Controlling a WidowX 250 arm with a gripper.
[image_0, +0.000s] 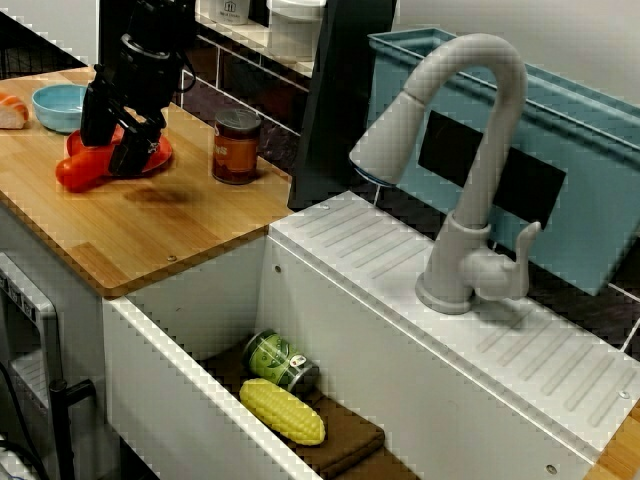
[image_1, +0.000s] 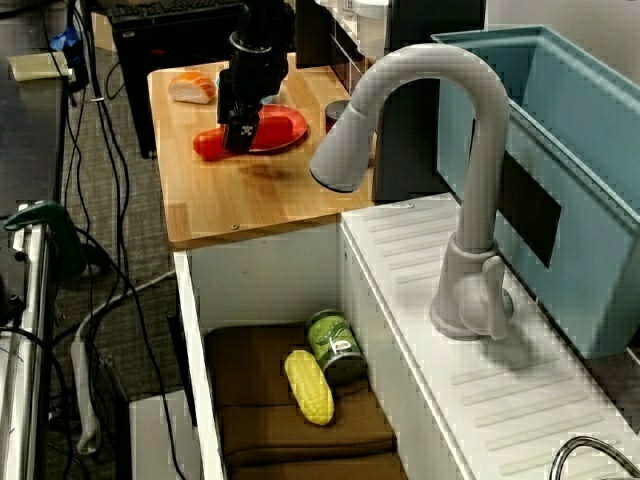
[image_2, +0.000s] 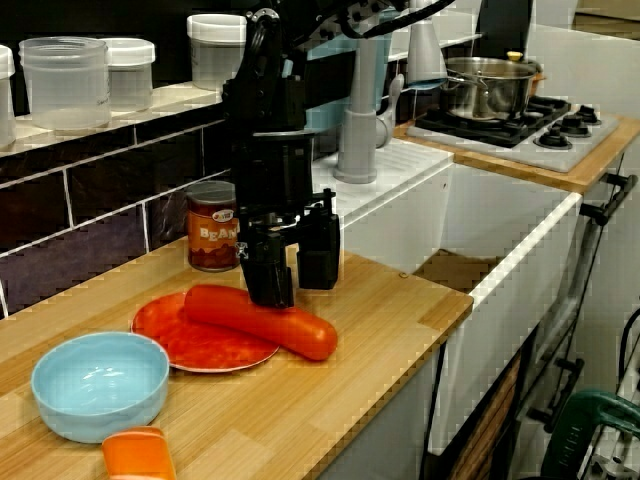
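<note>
My black gripper hangs with its fingers apart over a long red-orange sausage. The sausage lies half on a red plate and sticks out past the rim onto the wooden counter. In the counter-level view the left fingertip stands against the sausage's far side, and the right one is clear of it. Nothing is gripped. From above the sink, the gripper covers the middle of the sausage and plate. The high view along the sink shows the gripper, sausage and plate.
A beans can stands just behind the plate by the tiled wall. A blue bowl and an orange-and-white piece lie beyond the plate. In the sink lie a corn cob and a green can. The grey tap rises behind it.
</note>
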